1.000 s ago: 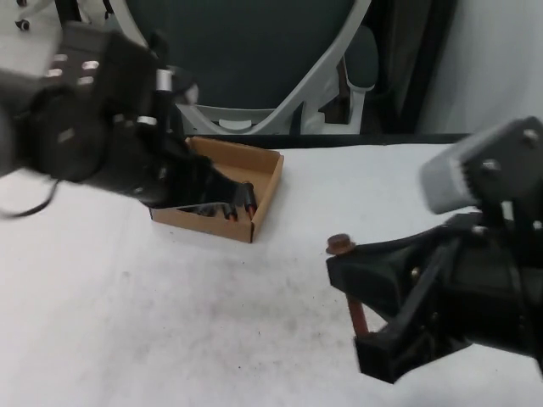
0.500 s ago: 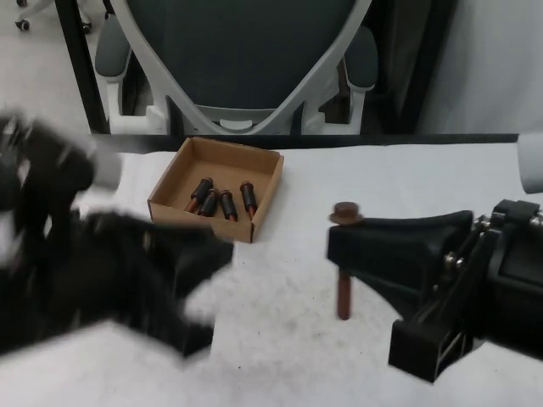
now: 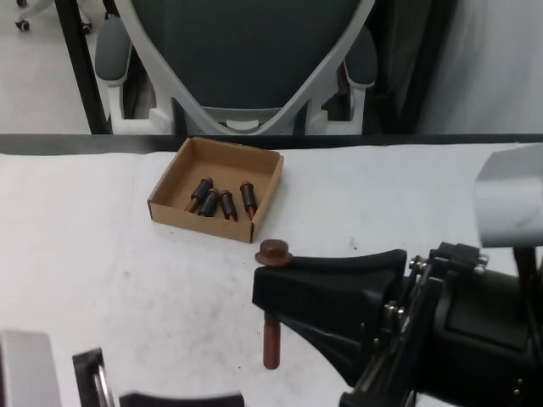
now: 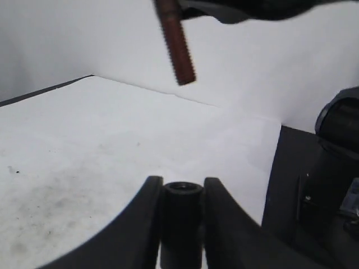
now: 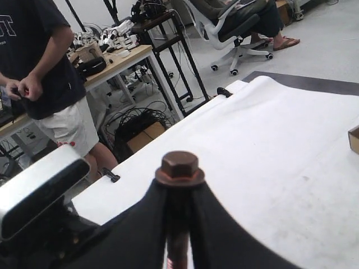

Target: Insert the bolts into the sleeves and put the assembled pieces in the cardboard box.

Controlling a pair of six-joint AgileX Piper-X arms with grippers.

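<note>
- The right gripper [image 3: 270, 292] is at the near middle of the bench, its two black fingers closed on a brown bolt [image 3: 271, 339] just under the head.
- In the high view the bolt stands upright, head up. Its shank hangs below the fingers over the white bench cover [image 3: 102, 254].
- In the right wrist view the bolt's [image 5: 179, 167] six-sided head sits right above the right gripper [image 5: 179, 196], with a finger pressed against each side of the shank.
- The left gripper [image 4: 180, 207] has its fingers closed on a black sleeve [image 4: 180, 216]. The sleeve is held upright between them, open end up.
- In the left wrist view the bolt [image 4: 175, 45] hangs above the sleeve with its threaded end down and slightly tilted. It is apart from the sleeve, not inserted.
- The cardboard box [image 3: 204, 223] sits open on the far left part of the bench, well apart from the held bolt.
- Four assembled pieces [image 3: 227, 204] lie side by side on the box floor, near its front wall. They are dark with a reddish end showing.
- One corner of the cardboard box [image 5: 354, 139] shows in the right wrist view.
- A grey office chair [image 3: 237, 51] stands beyond the far edge of the bench, behind the box.
</note>
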